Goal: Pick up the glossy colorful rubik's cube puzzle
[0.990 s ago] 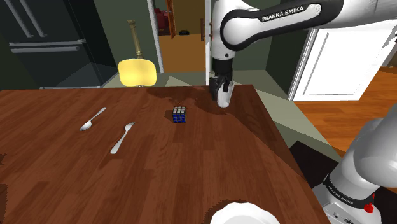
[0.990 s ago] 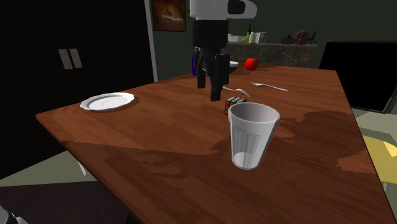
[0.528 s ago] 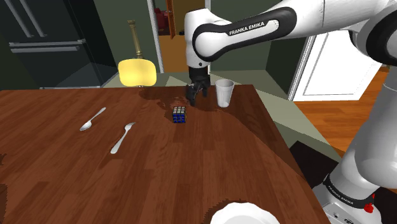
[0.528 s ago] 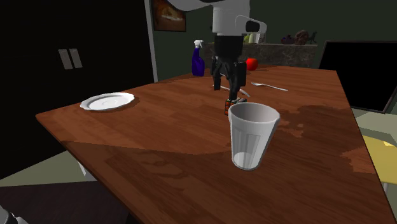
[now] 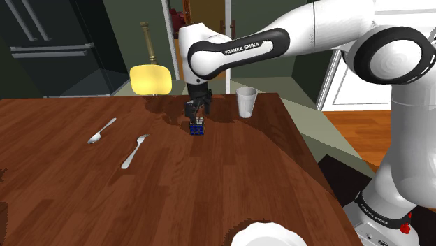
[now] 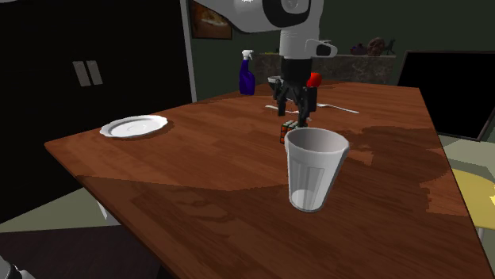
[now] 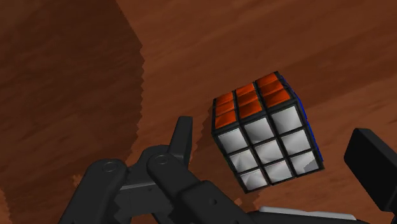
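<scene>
The rubik's cube (image 5: 197, 128) sits on the brown wooden table (image 5: 84, 189), its colours small in the shoulder view. Up close, the cube (image 7: 267, 130) shows an orange face and a white face with a blue edge. My black gripper (image 5: 195, 112) hangs just above it, fingers pointing down. In the wrist view the gripper (image 7: 276, 133) is open, with one finger (image 7: 181, 140) and the other finger (image 7: 375, 165) standing on either side of the cube without touching it. From the second exterior view the gripper (image 6: 293, 107) hovers over the cube (image 6: 290, 131), which a cup partly hides.
A pale ribbed cup (image 5: 245, 102) stands near the cube, toward the shoulder view's right. A spoon and a fork (image 5: 102, 130) (image 5: 135, 151) lie to the left. A white plate (image 5: 269, 234) sits at the near edge. A blue spray bottle (image 6: 247, 73) and a red apple (image 6: 314, 79) stand beyond.
The arm has swung from beside the cup toward the shoulder view's left and lowered, bringing the gripper over the cube. The cube has not moved.
</scene>
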